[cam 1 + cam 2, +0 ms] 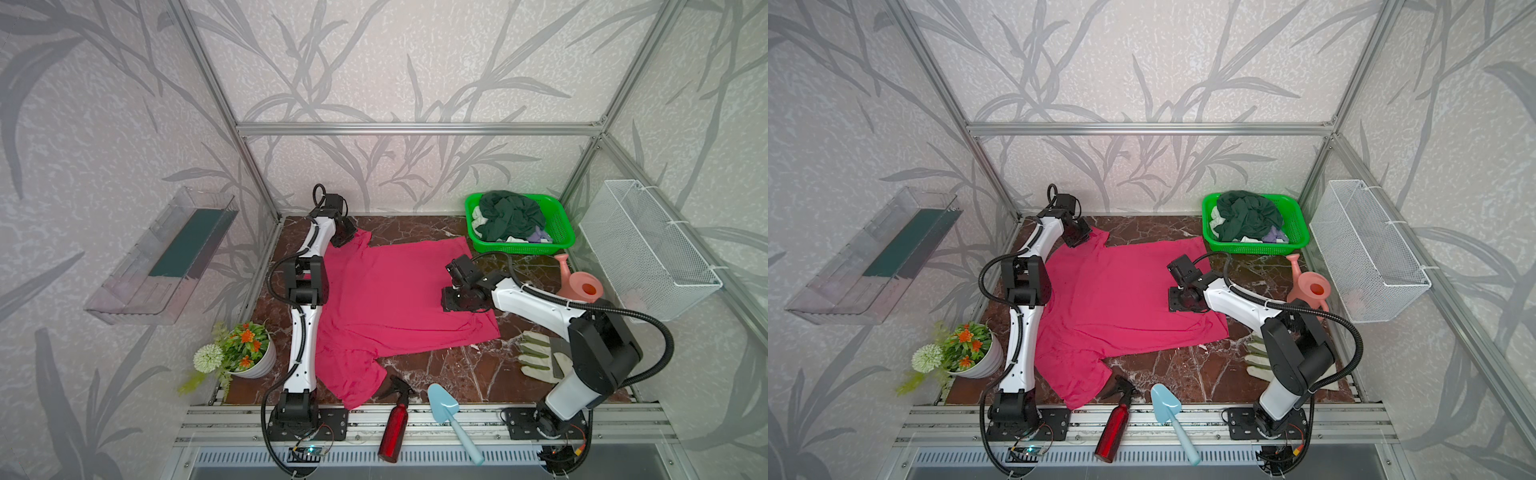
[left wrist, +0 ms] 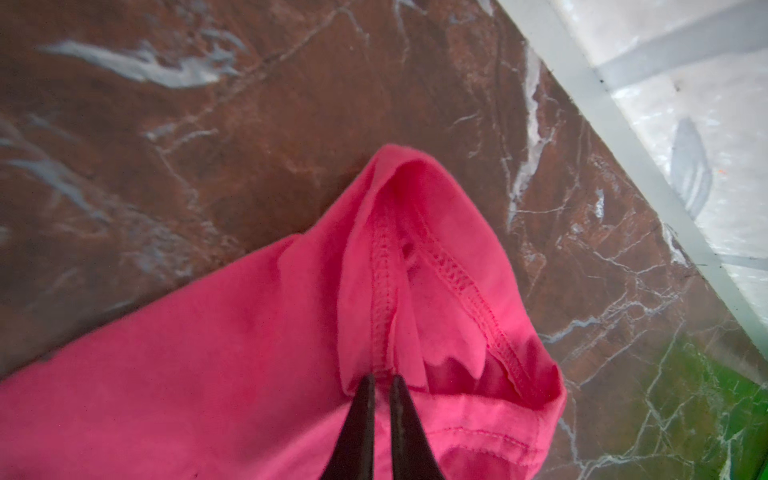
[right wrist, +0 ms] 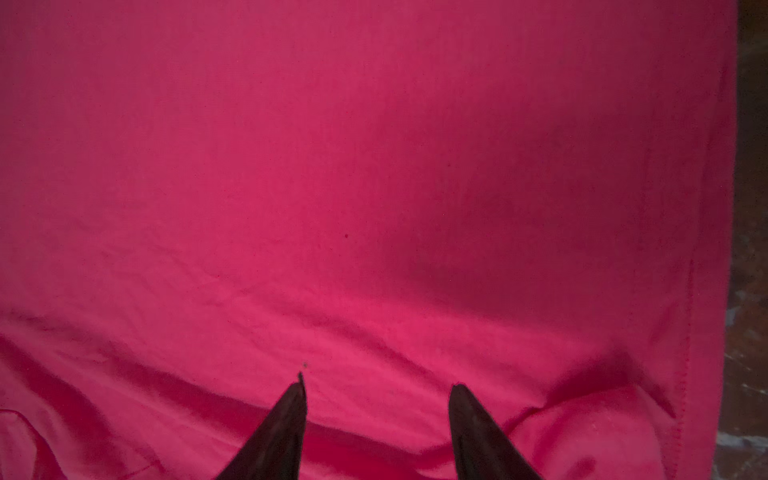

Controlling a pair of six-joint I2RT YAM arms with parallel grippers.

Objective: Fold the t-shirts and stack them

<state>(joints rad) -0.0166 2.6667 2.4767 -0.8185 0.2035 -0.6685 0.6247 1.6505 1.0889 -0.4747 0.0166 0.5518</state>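
Spread t-shirt (image 1: 386, 299) lies flat on the table (image 1: 457, 365), one sleeve toward the far left corner, the other at the front edge. Basket (image 1: 565, 232) at far right corner, bundled t-shirts (image 1: 509, 214) in it. Watering can (image 1: 579, 286) in front of basket, glove (image 1: 540, 359) nearer still. Spray bottle (image 1: 397, 419) left of trowel (image 1: 446, 409), both across the front edge. Flower pot (image 1: 249, 353) at front left.
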